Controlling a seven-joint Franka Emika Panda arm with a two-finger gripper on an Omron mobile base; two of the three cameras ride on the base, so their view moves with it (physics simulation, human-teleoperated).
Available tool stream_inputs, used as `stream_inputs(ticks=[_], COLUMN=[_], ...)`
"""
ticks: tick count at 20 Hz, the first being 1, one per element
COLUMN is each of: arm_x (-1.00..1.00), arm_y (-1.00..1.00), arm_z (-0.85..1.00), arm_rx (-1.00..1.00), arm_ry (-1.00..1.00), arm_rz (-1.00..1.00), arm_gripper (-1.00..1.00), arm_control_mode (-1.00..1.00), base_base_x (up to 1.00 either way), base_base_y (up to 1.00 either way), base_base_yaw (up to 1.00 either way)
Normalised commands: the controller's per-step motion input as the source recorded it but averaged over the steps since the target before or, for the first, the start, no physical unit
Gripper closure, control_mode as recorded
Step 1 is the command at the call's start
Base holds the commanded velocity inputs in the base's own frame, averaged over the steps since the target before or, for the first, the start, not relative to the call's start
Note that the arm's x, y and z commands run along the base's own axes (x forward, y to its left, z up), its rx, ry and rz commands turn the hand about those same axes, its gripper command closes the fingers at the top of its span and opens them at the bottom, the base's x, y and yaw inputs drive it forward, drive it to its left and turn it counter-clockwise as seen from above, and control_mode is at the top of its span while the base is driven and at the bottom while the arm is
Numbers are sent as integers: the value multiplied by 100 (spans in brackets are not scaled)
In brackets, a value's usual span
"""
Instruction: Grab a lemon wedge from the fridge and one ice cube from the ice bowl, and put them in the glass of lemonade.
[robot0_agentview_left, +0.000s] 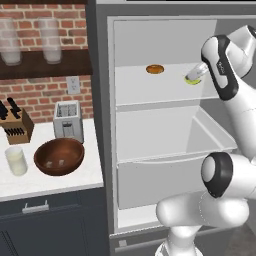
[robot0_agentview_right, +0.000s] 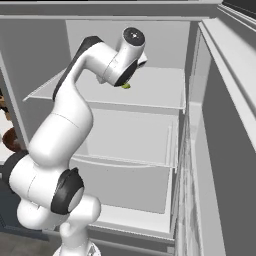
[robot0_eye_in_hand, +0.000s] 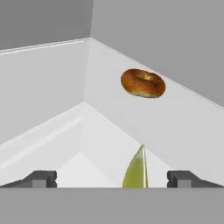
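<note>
The fridge (robot0_agentview_left: 150, 92) stands open, its white shelves showing. On its upper shelf lies the small yellow-green lemon wedge (robot0_agentview_left: 192, 80) (robot0_agentview_right: 125, 86) (robot0_eye_in_hand: 136, 171). My gripper (robot0_agentview_left: 197, 74) (robot0_eye_in_hand: 113, 177) reaches in over that shelf and is open. In the hand view the wedge sits between the two spread fingertips (robot0_eye_in_hand: 41, 178), nearer the right one, and touches neither. On the counter left of the fridge rests the reddish-brown wooden ice bowl (robot0_agentview_left: 59, 156). The short glass of lemonade (robot0_agentview_left: 16, 161) stands just left of it.
A round orange-brown bagel-like item (robot0_agentview_left: 155, 69) (robot0_eye_in_hand: 143, 82) lies further back on the same shelf. A toaster (robot0_agentview_left: 68, 120) and a knife block (robot0_agentview_left: 15, 126) stand behind the bowl. Tall frosted glasses (robot0_agentview_left: 50, 40) sit on a wall shelf. The open fridge door (robot0_agentview_right: 220, 130) lies to my right.
</note>
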Motion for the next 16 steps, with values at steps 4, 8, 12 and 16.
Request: stream_inputs(ticks=[4,8,12,16], arm_x=[16,24,17,26], arm_y=[0,0,-1,-10], arm_z=[0,0,-6,-33], arm_rx=[-11,-8,-2,0], arm_ry=[1,5,7,6], arm_rz=[0,-3,-9,-7], arm_gripper=[-100,-100,-100,-100], arm_control_mode=[-100,-100,-100,-100], base_base_x=[0,0,0,0], base_base_y=[0,0,0,0], base_base_yaw=[0,0,0,0])
